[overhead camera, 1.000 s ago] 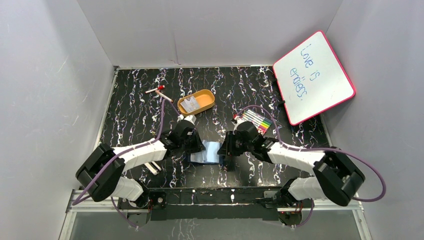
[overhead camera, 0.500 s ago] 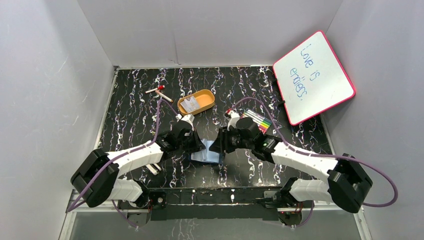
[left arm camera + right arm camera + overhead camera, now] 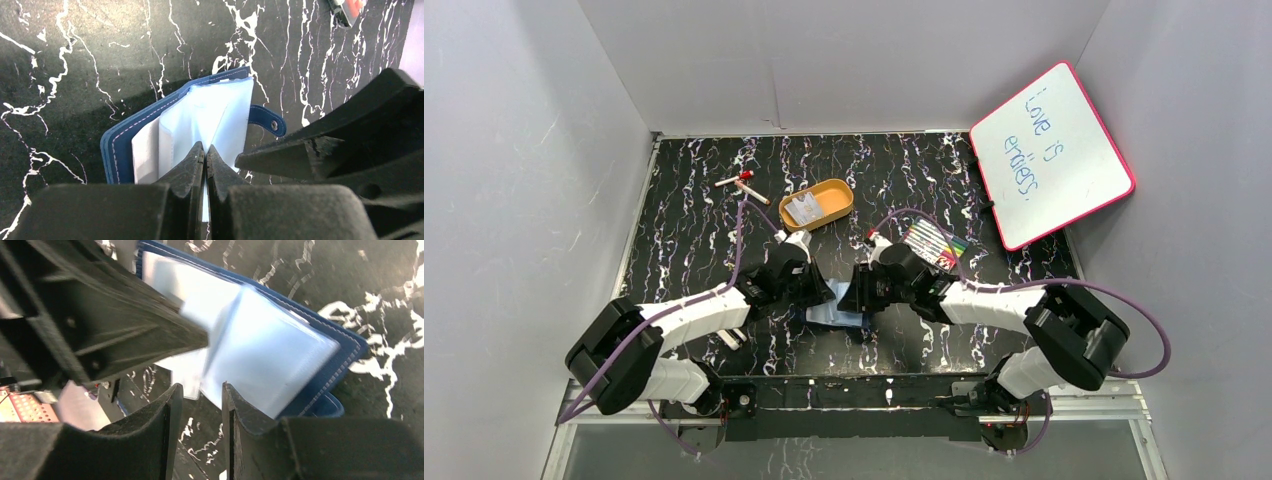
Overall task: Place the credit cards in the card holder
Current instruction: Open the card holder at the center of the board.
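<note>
Seen from above, the card holder [image 3: 832, 316] is lying open on the black, white-veined counter [image 3: 694, 230]. It is showing only as a pale blue sliver, because the left tool [image 3: 819, 295] and right tool [image 3: 852, 298] are meeting over it and covering most of it. Pale credit cards [image 3: 804, 209] are resting in the orange oval tray [image 3: 837, 199], well apart from the holder; their print is too small to read. A striped marker pack [image 3: 936, 243] is partly hidden behind the right arm.

In the left wrist view, the left tool [image 3: 205, 151] is pinching shut on a thin, translucent inner leaf of the navy, stitched holder [image 3: 112, 147]. The rounded snap tab [image 3: 267, 121] is sticking out on the right. A whiter rectangle is sitting in one sleeve, and I cannot tell whether it is a card.

In the right wrist view, the right tool [image 3: 197, 405] is standing with its fingers apart, with bare counter showing between them. The glossy sleeves are blurred, and the left tool is blocking the holder's upper left.
</note>
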